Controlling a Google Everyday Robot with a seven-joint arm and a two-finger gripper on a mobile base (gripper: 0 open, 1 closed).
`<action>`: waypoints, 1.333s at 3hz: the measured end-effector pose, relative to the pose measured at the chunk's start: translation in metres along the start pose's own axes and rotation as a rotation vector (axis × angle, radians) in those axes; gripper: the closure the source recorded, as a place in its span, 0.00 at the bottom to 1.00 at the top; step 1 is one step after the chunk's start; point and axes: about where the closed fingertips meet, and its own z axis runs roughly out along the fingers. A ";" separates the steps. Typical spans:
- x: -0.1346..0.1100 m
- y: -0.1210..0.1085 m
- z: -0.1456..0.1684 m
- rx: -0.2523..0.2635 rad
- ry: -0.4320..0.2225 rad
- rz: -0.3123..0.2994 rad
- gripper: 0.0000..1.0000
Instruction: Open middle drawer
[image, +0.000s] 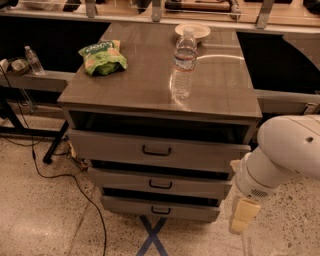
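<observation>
Middle drawer (195, 186) second of three grey fronts under the tabletop (140, 85), green bag (102, 56) at left, water bottle (184, 62) upright mid-tabletop, gripper (244, 216) low at right beside the drawers, fully open.

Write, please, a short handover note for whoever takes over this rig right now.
Gripper: low, right of the cabinet, apart from all drawer fronts.
Middle drawer: front slightly out, dark gap above it; its loop handle is free.
Done: nothing grasped yet.
Left: bring the gripper to that handle, grip it, pull the drawer out.
Water bottle, green bag and plate sit on top.
</observation>
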 end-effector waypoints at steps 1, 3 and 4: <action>0.000 0.003 0.012 -0.005 -0.013 0.021 0.00; -0.006 0.023 0.132 -0.016 -0.102 0.104 0.00; -0.015 0.015 0.176 0.006 -0.170 0.104 0.00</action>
